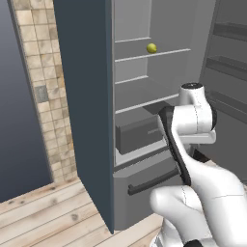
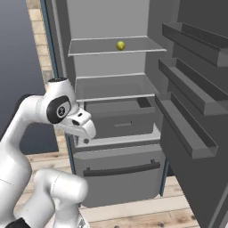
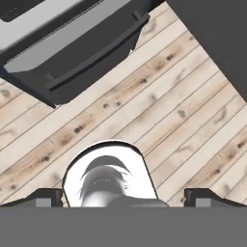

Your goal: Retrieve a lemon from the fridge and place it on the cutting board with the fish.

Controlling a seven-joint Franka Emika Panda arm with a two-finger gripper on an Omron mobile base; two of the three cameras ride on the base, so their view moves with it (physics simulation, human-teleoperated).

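Claw: the claw [image 3: 123, 197] is wide open and holds nothing. It points down at the floor [image 3: 159, 111].
Lemon: the lemon [image 2: 120, 45] sits far above the claw, on a high shelf [image 2: 133, 46] in the fridge [image 2: 116, 116].
Fridge: its door [image 2: 196, 111] is open. The drawer [image 2: 118, 118] and the low bar handle [image 2: 121, 170] are closer to the claw than the lemon.
How to do it well: I think the claw should lift up, turn to face the shelf, go in slowly, and close softly around the lemon.
Room: wood floor, tiled wall [image 1: 43, 91] beside the fridge.
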